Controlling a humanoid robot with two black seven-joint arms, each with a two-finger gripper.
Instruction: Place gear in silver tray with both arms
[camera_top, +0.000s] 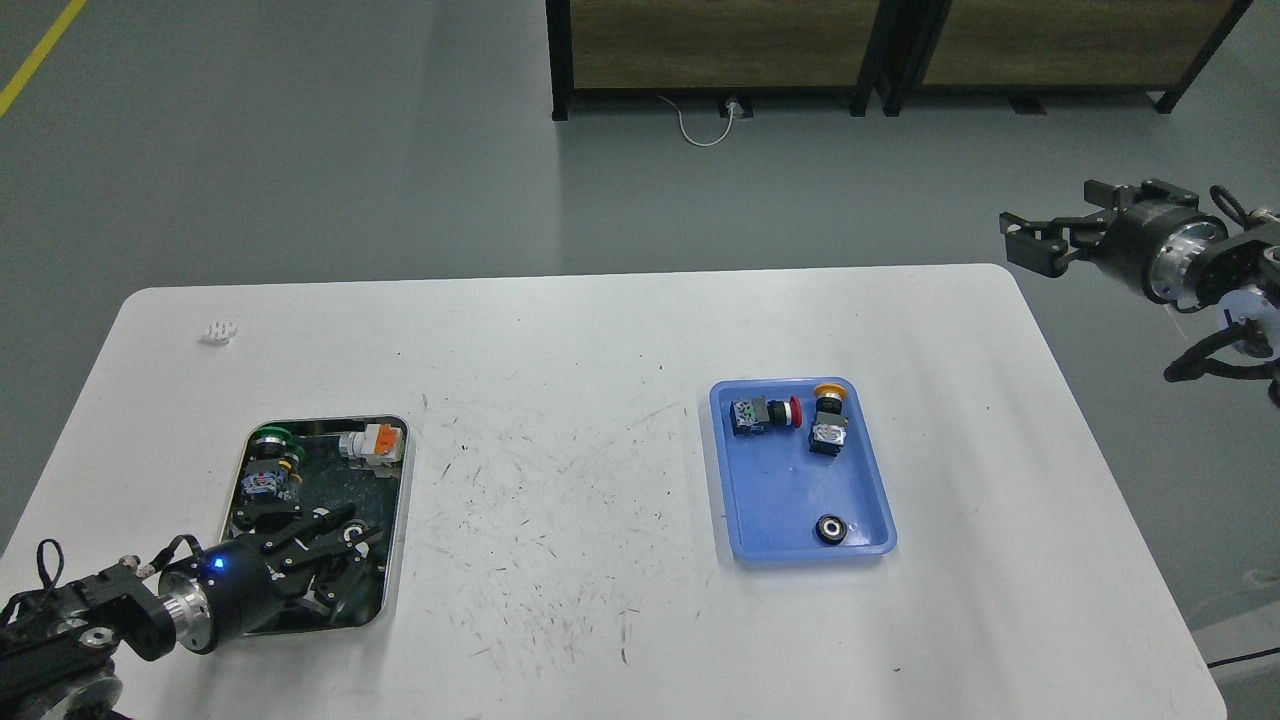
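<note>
Left claw hangs low over the near half of the silver tray, its dark fingers lying against the tray's dark, reflective bottom; whether they are spread or pinching anything cannot be told, since black blends into black there. A blue light glows on the wrist just behind it. In the far half of the silver tray lie a green-capped push button toward the far left corner and a grey part with an orange insert toward the far right corner.

Well to the right of the silver tray, across a scuffed stretch of the white bench, sits a blue plastic tray. It holds a red-capped switch and a yellow-capped switch side by side at its far end, and a small black gear alone near its near right corner.

Right claw is raised beyond the bench's far right corner, far from both trays, with its fingers spread and nothing between them.

Far left of the silver tray's far edge, a small white object rests on the bench.
</note>
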